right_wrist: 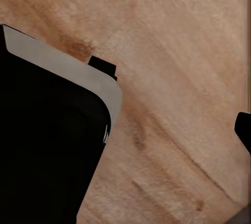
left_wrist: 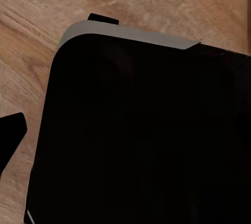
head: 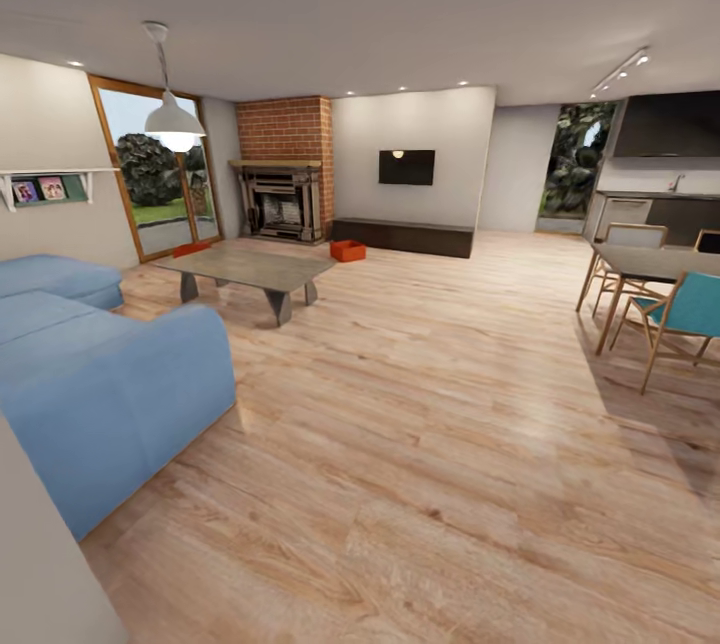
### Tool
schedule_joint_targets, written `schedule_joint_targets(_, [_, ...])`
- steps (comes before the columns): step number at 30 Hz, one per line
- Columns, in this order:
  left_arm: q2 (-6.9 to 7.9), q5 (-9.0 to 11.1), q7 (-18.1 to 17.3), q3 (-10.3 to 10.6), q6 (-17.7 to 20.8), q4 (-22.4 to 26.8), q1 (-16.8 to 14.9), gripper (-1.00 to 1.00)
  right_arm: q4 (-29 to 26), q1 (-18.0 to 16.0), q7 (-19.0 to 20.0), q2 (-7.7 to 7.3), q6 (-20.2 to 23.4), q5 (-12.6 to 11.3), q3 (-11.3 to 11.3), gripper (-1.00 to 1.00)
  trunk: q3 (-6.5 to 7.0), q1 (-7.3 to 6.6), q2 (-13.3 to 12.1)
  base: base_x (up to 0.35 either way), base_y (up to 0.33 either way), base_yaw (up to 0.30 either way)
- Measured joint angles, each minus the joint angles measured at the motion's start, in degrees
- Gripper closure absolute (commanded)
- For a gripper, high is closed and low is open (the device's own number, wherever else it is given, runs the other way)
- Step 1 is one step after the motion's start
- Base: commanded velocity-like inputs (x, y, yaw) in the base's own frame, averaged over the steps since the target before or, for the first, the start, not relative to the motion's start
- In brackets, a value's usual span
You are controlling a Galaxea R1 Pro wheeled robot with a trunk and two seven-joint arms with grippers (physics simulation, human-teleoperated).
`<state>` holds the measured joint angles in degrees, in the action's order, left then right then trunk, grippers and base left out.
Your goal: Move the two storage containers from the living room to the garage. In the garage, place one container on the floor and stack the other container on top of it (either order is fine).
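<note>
Over wood floor [left_wrist: 31,51] | both arms point downward | gripper states: cannot tell

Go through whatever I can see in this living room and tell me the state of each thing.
Storage container: on the wood floor, near the fireplace.
Second storage container: on the floor behind the coffee table, partly hidden.
Pendant lamp: lit.
Wall TV: off.

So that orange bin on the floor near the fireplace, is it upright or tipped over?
Upright, as far as the head view shows: the storage container sits flat on the wood floor with its rim level. It is too far off to see inside.
</note>
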<state>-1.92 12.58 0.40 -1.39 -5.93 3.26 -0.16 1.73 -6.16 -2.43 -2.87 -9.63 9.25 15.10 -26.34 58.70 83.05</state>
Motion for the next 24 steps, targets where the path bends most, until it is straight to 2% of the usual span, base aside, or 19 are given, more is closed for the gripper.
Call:
schedule_joint_targets(10, [0.0, 0.0, 0.0, 0.0, -0.2, 0.0, 0.0, -1.0, 0.0, 0.0, 0.0, -0.03, -0.1, 0.0, 0.0, -1.0, 0.0, 0.0, 0.0, 0.325, 0.0, -0.023])
schedule_joint_targets(24, [0.0, -0.1, 0.0, 0.0, -0.1, 0.0, 0.0, -1.0, 0.0, 0.0, 0.0, -0.05, -0.1, 0.1, 0.0, -1.0, 0.0, 0.0, 0.0, 0.325, 0.0, -0.225])
